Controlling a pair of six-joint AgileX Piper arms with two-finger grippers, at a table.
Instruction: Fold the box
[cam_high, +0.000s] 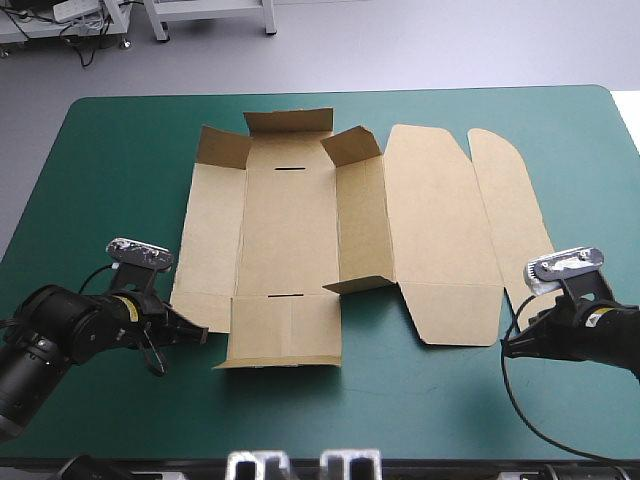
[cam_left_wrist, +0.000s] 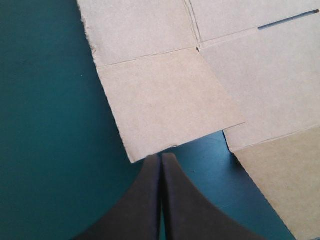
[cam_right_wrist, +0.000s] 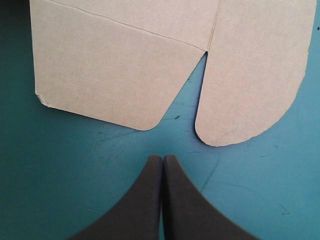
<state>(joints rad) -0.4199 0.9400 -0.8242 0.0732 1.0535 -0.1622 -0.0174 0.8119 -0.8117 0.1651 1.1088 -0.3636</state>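
From above, the box (cam_high: 300, 220) lies opened out in the middle of the teal-green worktop (cam_high: 100, 150). Its long axis runs from side to side, and most of the brown board is flat, though a few flaps along the far edge and one inner wall stand partly up. The two arms come in low at the near side, the left jaws pointing at the near-left corner of the board and the right jaws at its near-right end. Both stop just short of the sheet and hold nothing. Looking along the left arm, the black fingers are pressed together into one point. The box's square corner flap (cam_left_wrist: 165, 100) lies directly ahead of that point, its nearest corner almost at the tip but apart from it, tilted up off the cover. Along the right arm the jaws are likewise pressed together and empty. Ahead of them sit the lid panel (cam_right_wrist: 110, 65) with its rounded corner and the rounded tuck flap (cam_right_wrist: 250, 75), the notch between the two roughly in line with the tip, with a strip of bare cover between. To my eye the left arm is the closer, so a first fold most likely starts from that corner.
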